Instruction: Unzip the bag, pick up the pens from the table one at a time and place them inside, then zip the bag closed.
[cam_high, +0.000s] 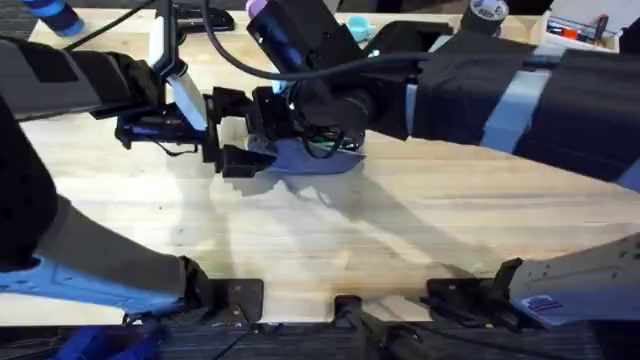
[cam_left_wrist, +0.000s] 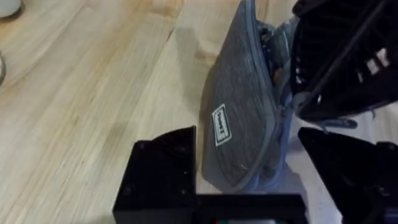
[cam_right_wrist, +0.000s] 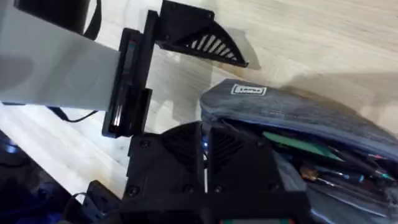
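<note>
Bag (cam_high: 318, 157): grey-blue fabric pouch, held up over the table (cam_high: 400, 240) by the right gripper toward the far side, a little left of centre. Small white label patch (cam_left_wrist: 219, 125) on its side panel. Zipper mouth open in the right wrist view; pens (cam_right_wrist: 311, 148) inside, among them a green stick and some darker ones, exact count hard to tell.

Left gripper (cam_high: 228, 130): reaching in from the left, black fingers spread apart at the left end of the bag. One finger (cam_left_wrist: 160, 174) over the bare wood just beside the pouch, the other on the opposite side; pouch end between the two, not clamped.

Right gripper (cam_right_wrist: 205, 149): reaching across from the right, directly over the bag in the overhead view. Fingers drawn together right at the open edge of the pouch near the zipper end; pinching the zipper pull or fabric, contact hidden under the fingers.

Table: light wooden planks, bare across the near half, arm shadows on it.

Far edge, right corner: white organiser (cam_high: 585, 30) with red-orange markers.
</note>
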